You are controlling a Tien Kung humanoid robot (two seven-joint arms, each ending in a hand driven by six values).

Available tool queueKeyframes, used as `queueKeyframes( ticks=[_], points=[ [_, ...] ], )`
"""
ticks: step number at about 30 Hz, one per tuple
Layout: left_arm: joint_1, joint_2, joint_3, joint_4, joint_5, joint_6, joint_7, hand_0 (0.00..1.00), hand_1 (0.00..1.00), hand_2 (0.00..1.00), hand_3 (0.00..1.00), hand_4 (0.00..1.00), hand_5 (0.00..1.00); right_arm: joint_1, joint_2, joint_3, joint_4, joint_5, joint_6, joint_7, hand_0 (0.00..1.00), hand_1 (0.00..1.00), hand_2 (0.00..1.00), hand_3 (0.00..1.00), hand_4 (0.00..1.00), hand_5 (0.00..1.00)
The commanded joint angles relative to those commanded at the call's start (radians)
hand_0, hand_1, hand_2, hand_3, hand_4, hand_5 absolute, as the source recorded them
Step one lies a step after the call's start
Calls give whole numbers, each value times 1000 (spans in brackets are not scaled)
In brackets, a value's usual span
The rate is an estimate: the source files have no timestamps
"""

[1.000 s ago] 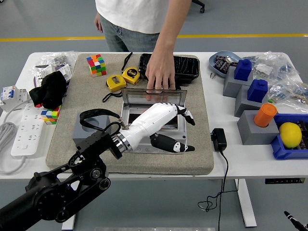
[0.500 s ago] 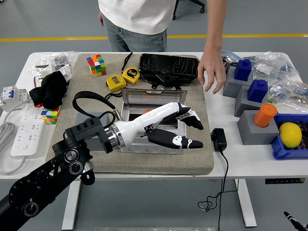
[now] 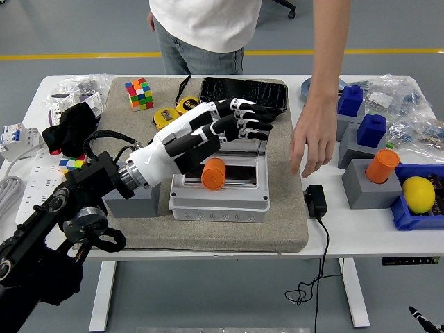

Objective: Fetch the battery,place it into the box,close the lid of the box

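An orange battery [image 3: 214,173] lies on its side in the open grey box [image 3: 218,205], at the left of its dark opening. My left hand [image 3: 239,123], white with black fingers, has come in from the lower left. It hovers over the back of the box, fingers lightly bent over the top edge of the upright lid [image 3: 255,143] and holding nothing. The hand hides most of the lid. The person's hand [image 3: 311,147] hangs open over the mat's right edge, apart from the box. Only a black tip [image 3: 422,316] shows of my right arm.
Behind the box lie a black case [image 3: 244,91], two yellow tape measures [image 3: 166,118] and a colour cube [image 3: 139,94]. A black adapter [image 3: 316,201] lies right of the tan mat [image 3: 229,232]. Grey blocks [image 3: 364,182] and a lemon [image 3: 418,194] crowd the right; a power strip [image 3: 35,191] lies left.
My left hand rose from the box's front to the lid at the back, uncovering the orange battery in the box. The person's hand moved down to the mat's right edge.
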Motion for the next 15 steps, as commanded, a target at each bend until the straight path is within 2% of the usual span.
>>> queueKeyframes(
  ticks=[3,4,9,10,15],
  points=[
    [5,-5,-27,16,-119,21,-14,736,806,782,722,998,638,0,0,0,0,0,1,1,794,723,718,758,998,992],
    [6,-7,-35,21,-158,30,-19,811,870,835,792,998,663,0,0,0,0,1,1,1,793,723,718,758,998,992],
    [12,-18,-86,51,-368,98,-54,811,870,835,792,998,663,0,1,0,0,1,1,1,793,723,718,758,998,992],
    [12,-19,-94,56,-392,113,-60,883,945,917,884,998,695,0,2,0,-1,1,1,1,794,723,718,758,998,992],
    [7,-18,-125,88,-419,202,-90,883,945,917,884,998,695,-1,2,2,-1,2,1,1,794,723,718,758,998,992]
  ],
)
